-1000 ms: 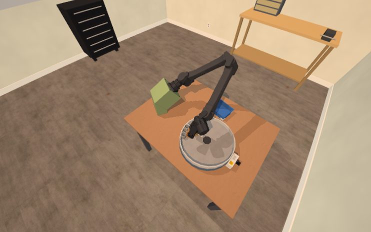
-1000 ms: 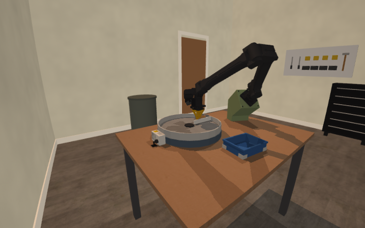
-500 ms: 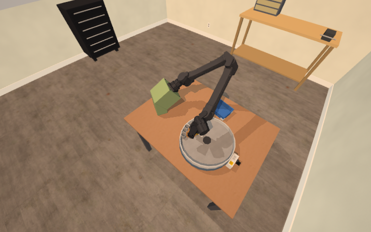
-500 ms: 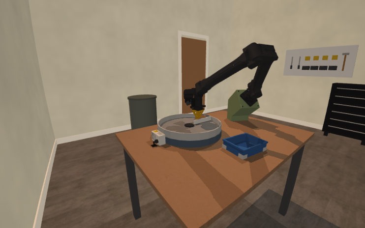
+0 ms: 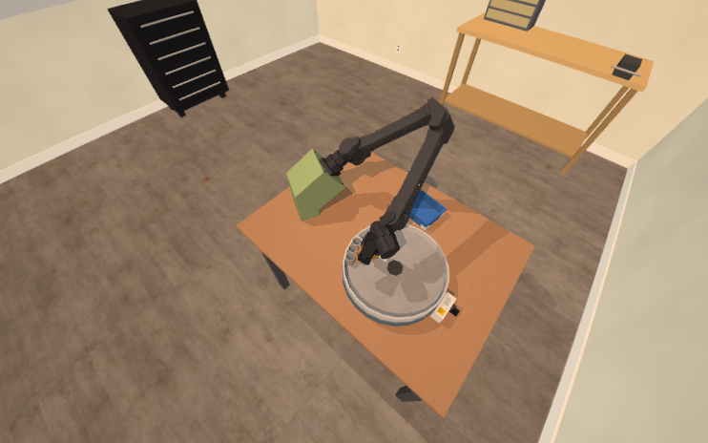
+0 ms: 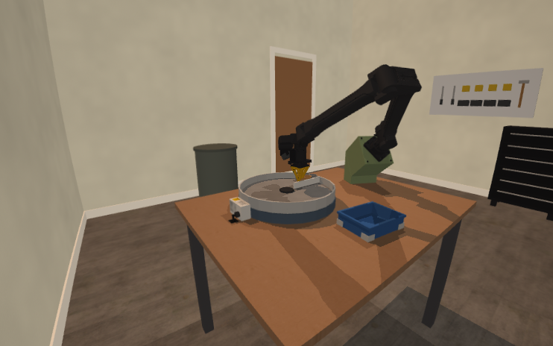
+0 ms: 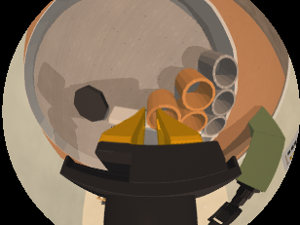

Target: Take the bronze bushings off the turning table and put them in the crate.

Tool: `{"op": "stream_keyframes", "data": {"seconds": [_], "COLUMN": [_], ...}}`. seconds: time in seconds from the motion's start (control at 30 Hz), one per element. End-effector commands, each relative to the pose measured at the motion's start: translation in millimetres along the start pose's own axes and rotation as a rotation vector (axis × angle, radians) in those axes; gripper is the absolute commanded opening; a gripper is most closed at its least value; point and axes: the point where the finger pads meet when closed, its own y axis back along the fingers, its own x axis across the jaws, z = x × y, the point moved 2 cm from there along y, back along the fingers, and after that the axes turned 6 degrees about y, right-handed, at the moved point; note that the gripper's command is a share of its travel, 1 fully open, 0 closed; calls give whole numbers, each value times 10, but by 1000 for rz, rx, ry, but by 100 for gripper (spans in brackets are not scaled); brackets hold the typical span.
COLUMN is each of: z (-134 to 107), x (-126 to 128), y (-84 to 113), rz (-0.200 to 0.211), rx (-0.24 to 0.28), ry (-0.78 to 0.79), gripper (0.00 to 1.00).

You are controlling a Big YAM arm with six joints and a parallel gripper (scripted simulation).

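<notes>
My jaws nearly closed at the nearest smooth, tubular bronze bushing, whether pinching its wall I can't tell, two more bronze bushings and grey steel bushings beyond on the turning table, blue crate well apart, its open hollow clearest outside, unseen at the wrist.

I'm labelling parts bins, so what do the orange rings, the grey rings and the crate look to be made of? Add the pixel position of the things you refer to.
Orange rings [image 7: 164, 97]: probably bronze, warm coppery colour, smooth. Grey rings [image 7: 208, 61]: likely steel, dull grey. Crate [image 5: 428, 207] [image 6: 353, 224]: perhaps moulded plastic, evenly blue.
</notes>
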Motion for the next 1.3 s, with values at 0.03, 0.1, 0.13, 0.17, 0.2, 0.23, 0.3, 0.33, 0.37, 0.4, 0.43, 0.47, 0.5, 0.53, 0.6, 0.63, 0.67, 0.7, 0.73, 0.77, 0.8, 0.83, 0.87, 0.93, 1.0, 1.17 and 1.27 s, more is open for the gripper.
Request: {"op": "stream_keyframes", "data": {"seconds": [0.03, 0.1, 0.13, 0.17, 0.2, 0.23, 0.3, 0.33, 0.37, 0.4, 0.43, 0.47, 0.5, 0.53, 0.6, 0.63, 0.67, 0.7, 0.73, 0.77, 0.8, 0.83, 0.87, 0.93, 1.0, 1.17, 1.27], "z": [98, 98, 98, 98, 98, 98, 100, 100, 100, 38, 37, 46, 71, 72, 69, 69, 69, 69, 69, 69, 69, 69, 69, 69, 69, 69, 69], "x": [83, 83, 83, 83, 83, 83, 81, 81, 81, -20, -20, -1, 46, 48, 42, 42, 42, 42, 42, 42, 42, 42, 42, 42, 42, 42, 42], "y": [87, 87, 87, 87, 87, 87, 87, 87, 87, 64, 63, 69, 83, 83, 82, 82, 82, 82, 82, 82, 82, 82, 82, 82, 82, 82, 82], "rz": [25, 25, 25, 25, 25, 25, 23, 23, 23, 7, 8, 10, 14, 14, 13, 13, 13, 13, 13, 13, 13, 13, 13, 13, 13, 13, 13], "rx": [-26, -26, -26, -26, -26, -26, -27, -27, -27, -12, -11, -13, -17, -18, -17, -17, -17, -17, -17, -17, -17, -17, -17, -17, -17, -17, -17], "ry": [14, 14, 14, 14, 14, 14, 15, 15, 15, -17, -17, -13, -5, -4, -5, -5, -5, -5, -5, -5, -5, -5, -5, -5, -5, -5, -5], "gripper": [14, 14, 14, 14, 14, 14, 0, 0, 0, 0, 0, 0, 0, 0, 0, 0, 0, 0, 0, 0, 0, 0, 0, 0, 0, 0, 0]}}
